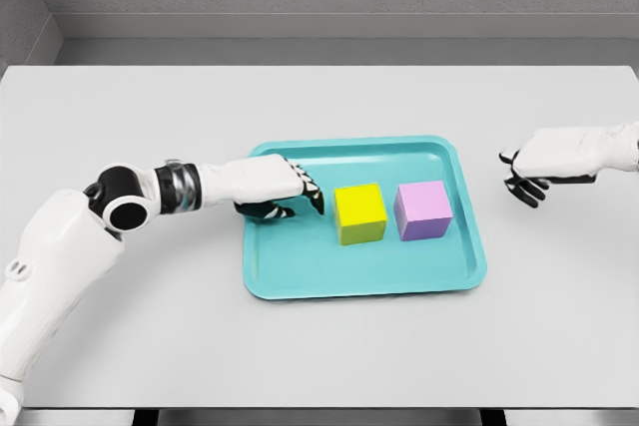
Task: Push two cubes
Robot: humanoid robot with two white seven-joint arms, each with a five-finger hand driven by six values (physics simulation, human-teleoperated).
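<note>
A teal tray [300, 271] sits on the grey table [120, 107], a little right of the table's middle. Two cubes stand side by side in the tray's middle and right half. The yellow cube [359, 213] is on the left and the purple cube [423, 211] on the right, with a narrow gap between them so they do not touch. Both rest flat on the tray floor, clear of its raised rim.

The left arm comes in from the lower left and reaches across the tray's left edge. The left hand [275, 190] lies over the tray's left part, with its fingers [305, 192] stretched out together and pointing toward the yellow cube. It holds nothing. The fingertips are just beside the yellow cube's left face, and a thin strip of tray floor shows between them, so the hand seems not quite in contact. The purple cube lies beyond the yellow one, on the far side from this hand.

The right hand [544, 159] hovers over the bare table to the right of the tray, well apart from both cubes. Its dark fingers [524, 187] hang loosely downward and grasp nothing.
</note>
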